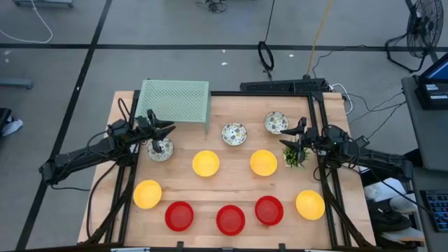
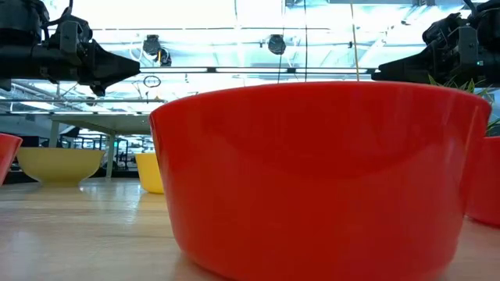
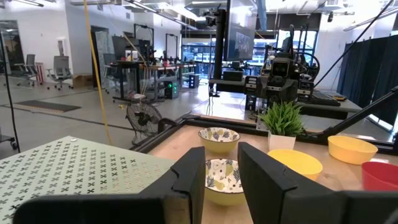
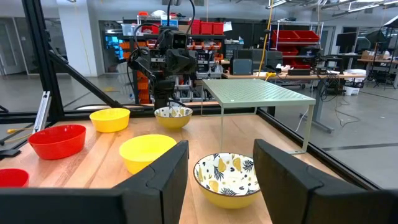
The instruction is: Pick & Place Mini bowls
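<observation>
A wooden table (image 1: 231,192) in an open workshop carries ten mini bowls (image 1: 206,163): three patterned white ones toward twelve o'clock, yellow ones across the middle, red ones (image 1: 230,219) toward six. A green perforated stand (image 1: 175,100) sits at eleven o'clock. The left gripper (image 1: 166,131) hovers at ten o'clock, fingers spread, above a patterned bowl (image 1: 160,149). The right gripper (image 1: 297,136) (fingers also spread) hangs at two o'clock, by the small plant (image 1: 293,155).
</observation>
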